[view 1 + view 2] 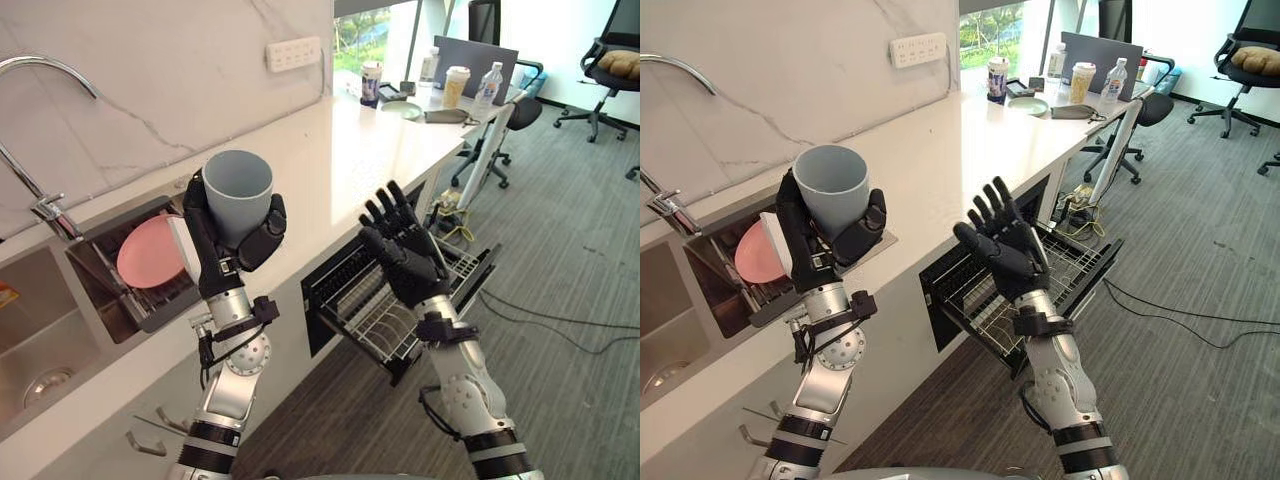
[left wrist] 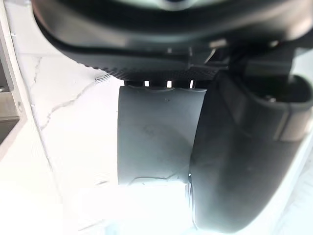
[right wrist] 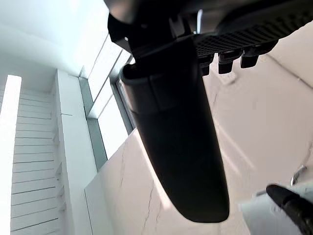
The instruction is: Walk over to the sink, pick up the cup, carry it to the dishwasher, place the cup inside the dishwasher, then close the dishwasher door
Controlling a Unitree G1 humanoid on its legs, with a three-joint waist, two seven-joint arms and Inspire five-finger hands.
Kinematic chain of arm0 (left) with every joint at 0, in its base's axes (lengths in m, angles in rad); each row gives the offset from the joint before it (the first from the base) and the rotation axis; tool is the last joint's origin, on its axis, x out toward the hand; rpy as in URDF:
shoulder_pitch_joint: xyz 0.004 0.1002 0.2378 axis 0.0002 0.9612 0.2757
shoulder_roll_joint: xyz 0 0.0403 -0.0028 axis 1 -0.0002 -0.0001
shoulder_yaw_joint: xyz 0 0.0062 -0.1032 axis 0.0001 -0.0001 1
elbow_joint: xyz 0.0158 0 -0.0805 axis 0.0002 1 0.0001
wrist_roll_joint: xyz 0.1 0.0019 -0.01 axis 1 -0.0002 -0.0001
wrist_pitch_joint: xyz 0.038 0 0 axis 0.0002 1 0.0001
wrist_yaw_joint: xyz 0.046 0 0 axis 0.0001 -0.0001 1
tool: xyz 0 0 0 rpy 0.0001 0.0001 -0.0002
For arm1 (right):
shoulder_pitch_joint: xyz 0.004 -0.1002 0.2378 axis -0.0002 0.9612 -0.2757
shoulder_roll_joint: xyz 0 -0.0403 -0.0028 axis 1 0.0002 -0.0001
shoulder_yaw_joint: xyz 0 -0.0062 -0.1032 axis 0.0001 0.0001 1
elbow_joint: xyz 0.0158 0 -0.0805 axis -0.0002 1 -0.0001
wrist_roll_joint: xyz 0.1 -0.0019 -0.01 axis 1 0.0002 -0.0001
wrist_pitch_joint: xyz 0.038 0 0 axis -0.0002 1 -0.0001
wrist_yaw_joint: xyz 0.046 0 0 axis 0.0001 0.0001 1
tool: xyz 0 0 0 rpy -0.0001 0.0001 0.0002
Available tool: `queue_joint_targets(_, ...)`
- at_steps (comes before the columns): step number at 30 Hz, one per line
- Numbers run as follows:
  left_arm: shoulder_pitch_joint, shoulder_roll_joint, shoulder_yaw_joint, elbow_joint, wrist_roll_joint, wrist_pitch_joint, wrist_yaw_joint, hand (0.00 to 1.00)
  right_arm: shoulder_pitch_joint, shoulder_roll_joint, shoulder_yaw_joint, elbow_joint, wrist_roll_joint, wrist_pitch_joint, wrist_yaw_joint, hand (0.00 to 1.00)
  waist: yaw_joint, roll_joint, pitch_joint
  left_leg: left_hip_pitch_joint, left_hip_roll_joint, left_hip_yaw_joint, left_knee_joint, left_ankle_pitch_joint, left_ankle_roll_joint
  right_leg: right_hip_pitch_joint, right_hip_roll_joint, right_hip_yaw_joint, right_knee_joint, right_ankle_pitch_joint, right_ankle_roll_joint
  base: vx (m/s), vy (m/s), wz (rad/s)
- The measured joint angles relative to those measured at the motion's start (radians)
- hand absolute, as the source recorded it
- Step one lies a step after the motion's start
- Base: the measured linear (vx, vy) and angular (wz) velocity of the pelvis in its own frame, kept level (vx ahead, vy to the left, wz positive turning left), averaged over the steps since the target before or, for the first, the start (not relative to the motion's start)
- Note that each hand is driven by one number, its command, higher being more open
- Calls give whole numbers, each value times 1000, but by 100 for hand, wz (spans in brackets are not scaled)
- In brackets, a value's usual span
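Left hand (image 1: 215, 250) raised in front, fingers and thumb curled round grey cup (image 1: 238, 190); cup upright, mouth up, held in the air over edge of white counter (image 1: 330, 140). Right hand (image 1: 405, 255) raised beside it, apart from cup, fingers straight and spread, holding nothing. Below right hand, dishwasher (image 1: 335, 290) open, wire rack (image 1: 400, 325) pulled out. Pink plate (image 1: 150, 252) behind left hand, in sink (image 1: 40, 330).

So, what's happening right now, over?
Left hand shut on grey cup, held upright. Right hand open, empty, above pulled-out dishwasher rack. Nothing seen blocking.
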Motion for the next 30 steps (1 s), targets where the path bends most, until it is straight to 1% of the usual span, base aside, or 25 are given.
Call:
queue_joint_targets(4,-3,-6,-16,72,1,57,-23,0,-11,-2,45,-32,0,44,25,100,-5,0,0,4,1,23,-2,1,0,0,6,21,-29,17,2,22,-2,-21)
queue_joint_targets(8,-3,-7,-47,102,2,85,-41,0,-11,-6,52,-38,-11,44,10,100,-7,0,0,4,4,25,-2,1,0,0,9,19,-32,18,3,18,-3,-2)
queue_joint_targets(12,-3,-9,-53,110,4,93,-41,0,-11,-23,82,-39,-36,44,-19,100,-7,0,0,5,6,25,-2,1,0,0,10,19,-32,19,4,-8,0,0)
queue_joint_targets(17,-12,-6,-104,153,3,96,-42,0,-22,-24,138,-40,-123,44,-109,100,-4,0,-1,4,6,26,-2,1,0,0,10,19,-34,25,4,-33,5,0)
queue_joint_targets(18,-12,-5,-118,153,3,96,-42,0,-29,-24,146,-40,-180,45,-147,100,-3,1,-1,4,6,26,-2,3,0,0,10,19,-34,26,4,0,0,0)
queue_joint_targets(20,-12,-6,-138,153,3,98,-46,0,-39,-24,146,-40,-253,51,-193,100,-4,1,-1,4,5,26,-2,5,1,-2,10,19,-35,27,4,-16,2,0)
queue_joint_targets(23,-17,-6,-171,153,3,109,-60,0,-47,-28,145,-40,-290,70,-222,100,-5,1,-3,4,6,27,-2,7,2,-4,11,20,-37,29,3,0,0,0)
queue_joint_targets(28,-45,-7,-220,156,1,135,-65,0,-51,-42,145,-39,-293,105,-253,100,-5,2,-5,2,6,25,-3,12,1,-3,11,20,-37,32,4,0,0,0)
queue_joint_targets(30,-59,-7,-236,169,1,139,-64,0,-54,-47,149,-39,-298,117,-281,100,-4,5,-10,2,6,25,-3,13,2,-3,11,20,-37,33,4,0,0,0)
